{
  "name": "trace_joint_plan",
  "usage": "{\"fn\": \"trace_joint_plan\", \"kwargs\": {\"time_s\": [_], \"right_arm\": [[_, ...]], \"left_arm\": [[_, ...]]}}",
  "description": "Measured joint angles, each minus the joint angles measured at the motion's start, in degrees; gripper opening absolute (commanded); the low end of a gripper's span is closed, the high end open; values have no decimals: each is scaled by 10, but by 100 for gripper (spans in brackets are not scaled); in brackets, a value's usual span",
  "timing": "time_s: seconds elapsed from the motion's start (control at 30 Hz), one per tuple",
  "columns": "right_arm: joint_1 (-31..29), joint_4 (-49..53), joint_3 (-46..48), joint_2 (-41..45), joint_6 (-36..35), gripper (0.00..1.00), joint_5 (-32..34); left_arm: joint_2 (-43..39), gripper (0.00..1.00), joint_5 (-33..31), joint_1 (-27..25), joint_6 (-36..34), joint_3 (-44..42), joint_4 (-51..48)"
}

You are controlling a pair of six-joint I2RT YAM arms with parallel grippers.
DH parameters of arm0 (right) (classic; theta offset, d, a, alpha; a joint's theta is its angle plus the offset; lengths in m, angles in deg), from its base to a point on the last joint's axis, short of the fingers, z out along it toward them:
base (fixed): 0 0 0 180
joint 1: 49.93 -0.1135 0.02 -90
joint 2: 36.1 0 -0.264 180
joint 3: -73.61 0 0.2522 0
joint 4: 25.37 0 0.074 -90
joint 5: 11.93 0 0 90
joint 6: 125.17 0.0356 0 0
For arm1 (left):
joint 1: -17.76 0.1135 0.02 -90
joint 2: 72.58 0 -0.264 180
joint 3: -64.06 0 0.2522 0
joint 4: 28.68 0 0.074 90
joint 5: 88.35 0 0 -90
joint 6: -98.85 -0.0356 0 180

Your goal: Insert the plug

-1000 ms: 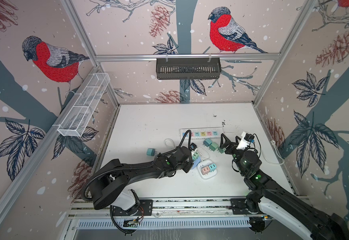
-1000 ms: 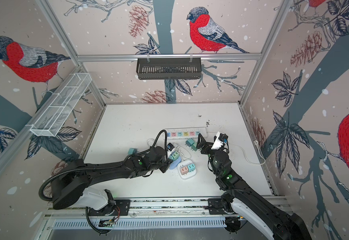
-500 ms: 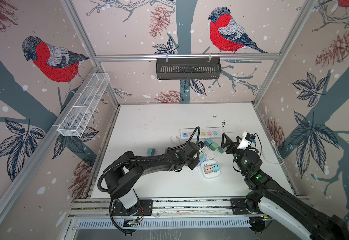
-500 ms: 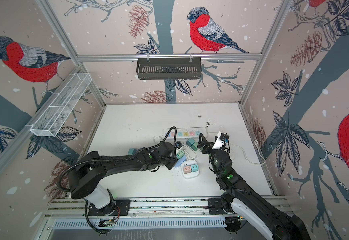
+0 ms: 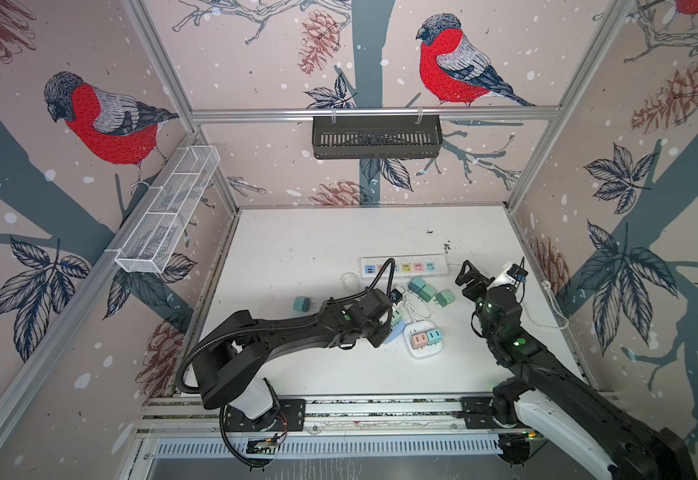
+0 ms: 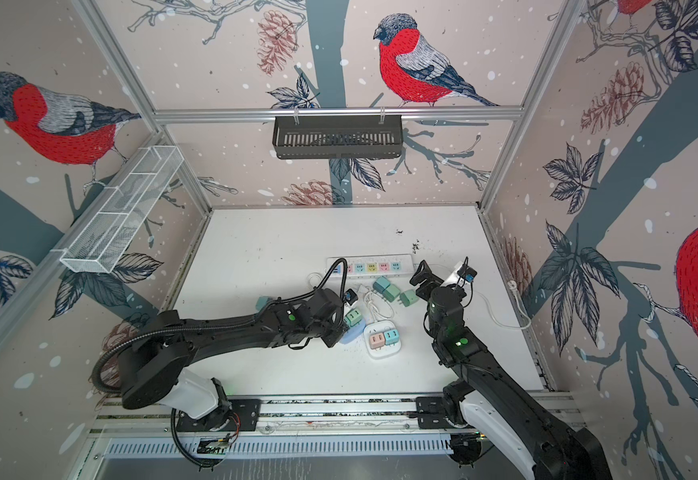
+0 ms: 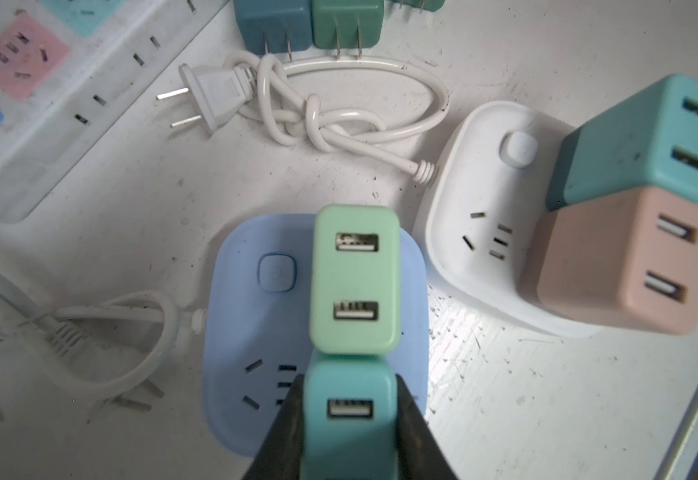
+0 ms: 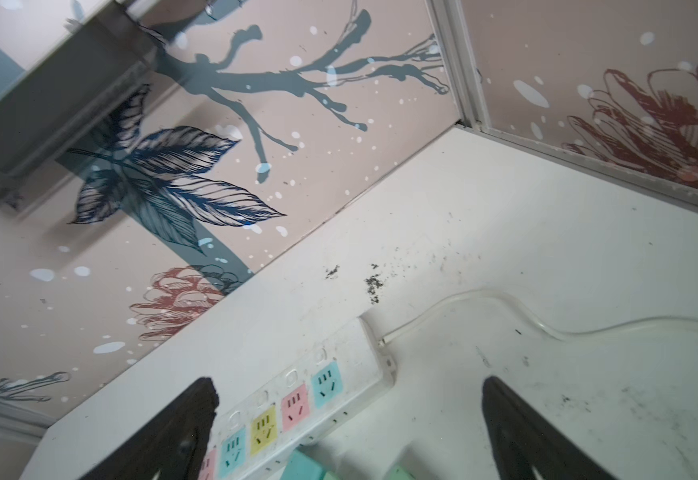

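Observation:
My left gripper (image 7: 349,382) is shut on a teal plug (image 7: 349,415), with a black finger on each side. The plug hangs over the near socket holes of a blue socket block (image 7: 255,332), right against a light green plug (image 7: 355,278) that stands in the same block. The held plug's prongs are hidden. In both top views the left gripper (image 5: 385,328) (image 6: 334,328) sits at the table's middle over that block (image 5: 395,336). My right gripper (image 8: 349,386) (image 5: 474,276) is open and holds nothing, in the air right of the power strip (image 5: 404,266).
A white socket block (image 7: 476,199) beside the blue one carries a teal plug (image 7: 646,141) and a pink plug (image 7: 621,266). Loose plugs (image 5: 422,289) and a knotted white cord (image 7: 318,120) lie between the blocks and the strip. Another plug (image 5: 302,304) lies to the left.
The left arm's elbow has swung inward and its gripper has shifted slightly to the right, over the blue block, still holding the teal plug. The right gripper has moved to the right and slightly back.

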Motion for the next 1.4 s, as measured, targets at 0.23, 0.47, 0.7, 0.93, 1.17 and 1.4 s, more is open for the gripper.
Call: {"fn": "trace_joint_plan", "kwargs": {"time_s": [0.23,0.47,0.7,0.93,1.17,1.4], "right_arm": [[30,67,-57,-103,38,86,-74],[31,103,-83,-174,44,81,-124],[31,145,-100,-237,40,76,-175],[31,170,-114,-284,18,75,-208],[30,182,-127,-323,-10,71,-209],[28,186,-128,-340,-30,71,-201]], "left_arm": [[-64,98,-23,0,28,-24,-62],[-226,99,-145,0,68,-34,-23],[-386,99,-310,0,163,-119,150],[-471,98,-285,9,98,-244,363],[-461,98,-284,68,70,-114,336],[-479,99,-299,73,63,-118,268]]}}
